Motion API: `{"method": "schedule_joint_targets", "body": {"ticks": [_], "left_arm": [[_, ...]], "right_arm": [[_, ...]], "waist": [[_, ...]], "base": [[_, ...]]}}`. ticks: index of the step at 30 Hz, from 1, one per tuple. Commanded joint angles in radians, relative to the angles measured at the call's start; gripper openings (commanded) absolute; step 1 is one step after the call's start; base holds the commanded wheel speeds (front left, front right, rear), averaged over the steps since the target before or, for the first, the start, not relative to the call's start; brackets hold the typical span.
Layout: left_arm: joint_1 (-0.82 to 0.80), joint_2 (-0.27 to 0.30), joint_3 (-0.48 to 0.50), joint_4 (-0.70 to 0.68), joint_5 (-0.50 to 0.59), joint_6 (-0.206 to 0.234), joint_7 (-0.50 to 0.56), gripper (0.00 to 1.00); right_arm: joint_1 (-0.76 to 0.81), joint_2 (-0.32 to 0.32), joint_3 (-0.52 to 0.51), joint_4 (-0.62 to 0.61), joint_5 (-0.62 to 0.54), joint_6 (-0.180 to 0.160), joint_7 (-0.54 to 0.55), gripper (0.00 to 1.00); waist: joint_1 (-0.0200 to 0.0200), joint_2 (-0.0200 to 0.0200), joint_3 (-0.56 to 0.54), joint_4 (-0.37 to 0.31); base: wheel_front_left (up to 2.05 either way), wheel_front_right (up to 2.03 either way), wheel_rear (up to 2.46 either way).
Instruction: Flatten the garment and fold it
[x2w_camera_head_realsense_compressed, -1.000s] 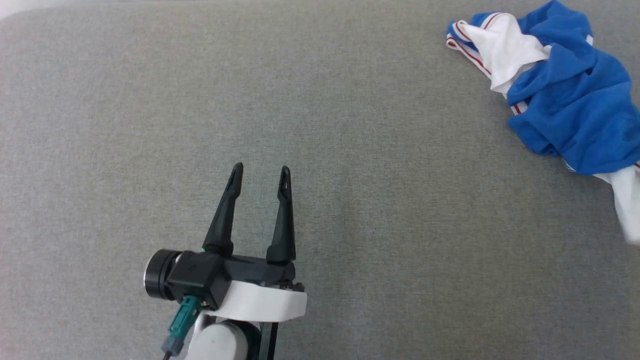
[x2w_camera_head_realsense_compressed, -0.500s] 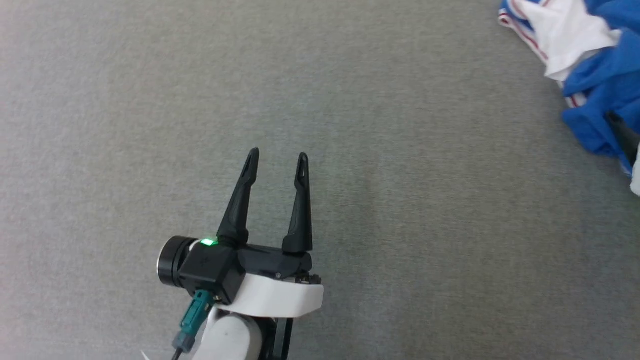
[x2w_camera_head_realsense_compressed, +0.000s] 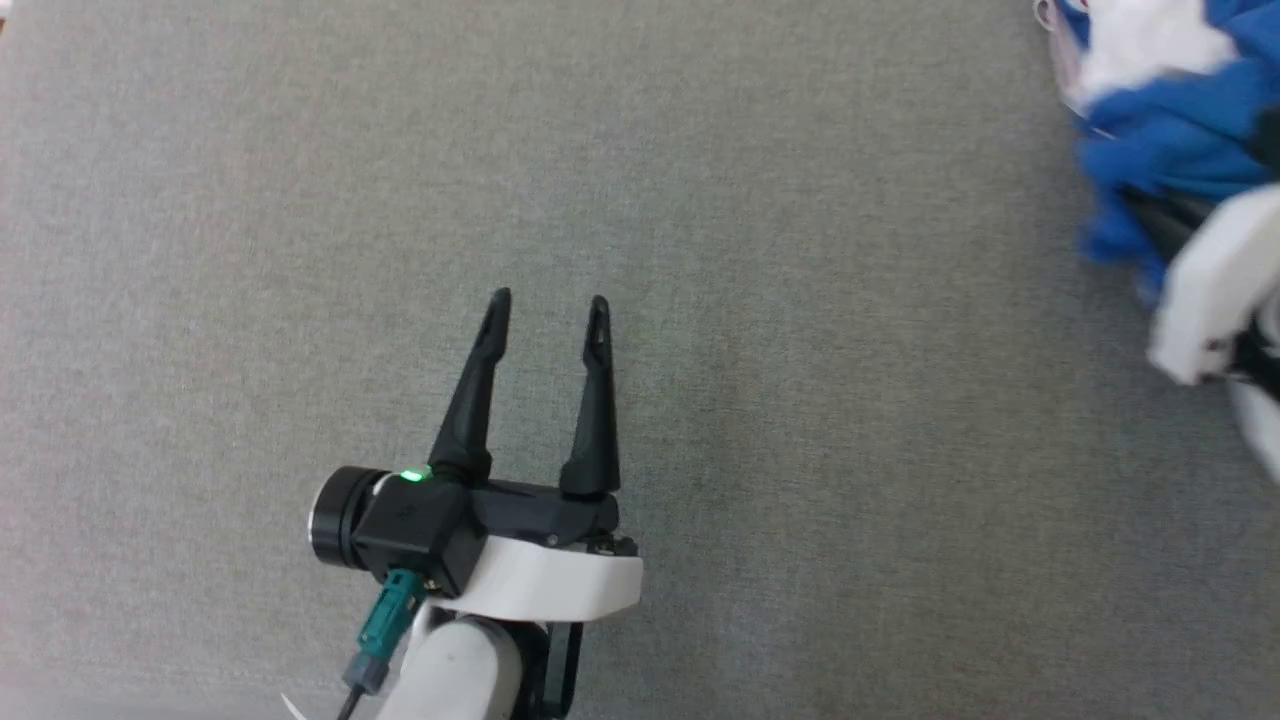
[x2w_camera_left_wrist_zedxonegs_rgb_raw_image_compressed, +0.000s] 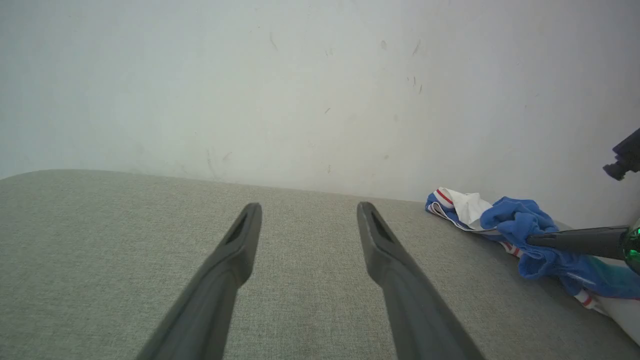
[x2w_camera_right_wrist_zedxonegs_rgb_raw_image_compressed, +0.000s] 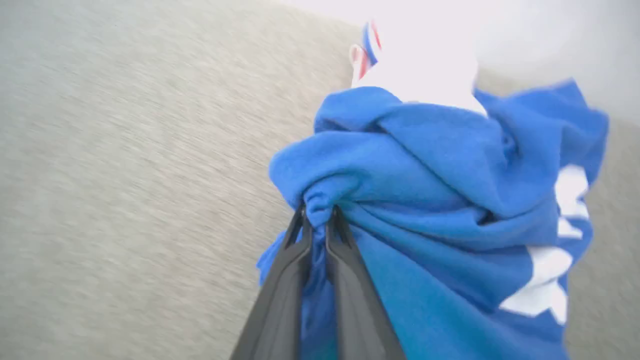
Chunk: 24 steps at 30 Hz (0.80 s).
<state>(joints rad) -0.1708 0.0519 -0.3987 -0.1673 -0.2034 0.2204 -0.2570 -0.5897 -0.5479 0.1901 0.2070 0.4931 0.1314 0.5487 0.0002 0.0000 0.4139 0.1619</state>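
One left gripper (x2w_camera_head_realsense_compressed: 548, 300) hangs spread wide over the grey top (x2w_camera_head_realsense_compressed: 800, 450), with nothing in it; one garment (x2w_camera_head_realsense_compressed: 1150, 150) lies bunched at the far right; one right gripper (x2w_camera_right_wrist_zedxonegs_rgb_raw_image_compressed: 317, 216) pinches its blue fold, clear in the right wrist view, blurry from the head; the left wrist view adds a white wall (x2w_camera_left_wrist_zedxonegs_rgb_raw_image_compressed: 320, 75).

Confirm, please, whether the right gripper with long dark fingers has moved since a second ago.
Yes: the right gripper came in from the lower right onto the crumpled royal-blue jersey garment, pinching it.
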Motion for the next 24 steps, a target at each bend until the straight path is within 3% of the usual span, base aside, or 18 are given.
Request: {"method": "schedule_joint_targets", "body": {"ticks": [1,4,8,12,17,18,19,20,24], "left_arm": [[-0.003,-0.002,0.014,0.005,-0.003,-0.008,-0.005,1.0],[0.008,-0.001,0.034,0.01,0.003,-0.02,-0.005,1.0],[0.025,0.0,0.049,0.012,0.009,-0.035,-0.005,1.0],[0.04,-0.001,0.05,0.018,0.01,-0.049,-0.005,1.0],[0.049,-0.001,0.043,0.03,0.005,-0.062,-0.005,1.0],[0.05,-0.001,0.043,0.032,0.004,-0.063,-0.005,1.0],[0.05,-0.001,0.043,0.032,0.004,-0.063,-0.005,1.0],[0.053,-0.001,0.044,0.038,0.002,-0.065,-0.005,1.0],[0.056,-0.001,0.044,0.044,0.002,-0.071,-0.005,1.0]], "right_arm": [[-0.029,0.037,0.05,-0.083,0.068,-0.001,-0.015,0.0],[-0.012,0.063,0.154,-0.217,0.162,-0.001,0.0,0.0],[0.081,0.051,0.309,-0.362,0.261,-0.001,0.056,0.0],[0.199,-0.03,0.427,-0.409,0.297,-0.001,0.11,0.0],[0.277,-0.155,0.517,-0.372,0.262,-0.001,0.136,0.0],[0.279,-0.163,0.512,-0.364,0.252,-0.001,0.118,0.44],[0.279,-0.163,0.512,-0.364,0.252,-0.001,0.118,0.44],[0.279,-0.15,0.473,-0.35,0.244,-0.001,0.057,1.0],[0.285,-0.106,0.39,-0.354,0.274,-0.001,-0.02,1.0]], "waist": [[-0.0002,0.0,-0.045,-0.036],[-0.0002,0.0,-0.079,-0.056],[-0.0002,0.0,-0.107,-0.069],[-0.0002,0.0,-0.118,-0.073],[-0.0002,0.0,-0.121,-0.069],[-0.0002,0.0,-0.123,-0.07],[-0.0002,0.0,-0.123,-0.07],[-0.0002,0.0,-0.129,-0.074],[-0.0002,0.0,-0.141,-0.078]], "base": [[0.0,0.0,0.0],[0.0,0.0,0.0],[0.0,0.0,0.0],[0.0,0.0,0.0],[0.0,0.0,0.0],[0.0,0.0,0.0],[0.0,0.0,0.0],[0.0,0.0,0.0],[0.0,0.0,0.0]]}}
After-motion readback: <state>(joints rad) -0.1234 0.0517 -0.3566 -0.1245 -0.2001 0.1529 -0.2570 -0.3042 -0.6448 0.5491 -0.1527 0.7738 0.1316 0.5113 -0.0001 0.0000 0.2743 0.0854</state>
